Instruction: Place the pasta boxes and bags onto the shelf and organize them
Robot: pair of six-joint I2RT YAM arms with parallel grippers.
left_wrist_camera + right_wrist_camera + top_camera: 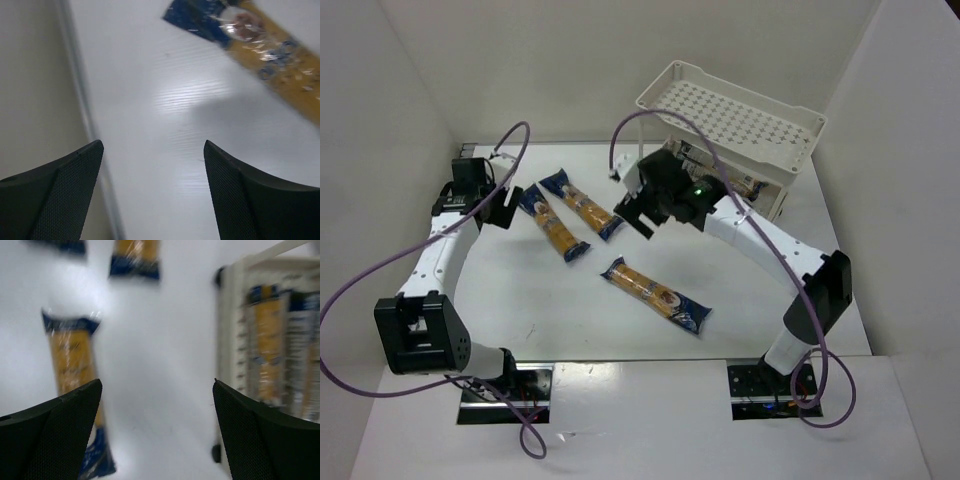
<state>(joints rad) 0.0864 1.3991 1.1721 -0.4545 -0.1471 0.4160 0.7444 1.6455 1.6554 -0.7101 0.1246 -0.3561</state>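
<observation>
Three pasta bags lie on the white table: one and a second side by side at the left centre, and a third nearer the front. The cream shelf stands at the back right with its top tray bare. More bags lie on its lower tier. My left gripper hovers open just left of the leftmost bag, nothing between its fingers. My right gripper hangs open between the shelf and a bag, also holding nothing.
White walls close in the table at the left, back and right. The left wall's foot runs close beside my left gripper. The shelf's small dark wheel rests on the table near my right fingers. Purple cables loop over both arms.
</observation>
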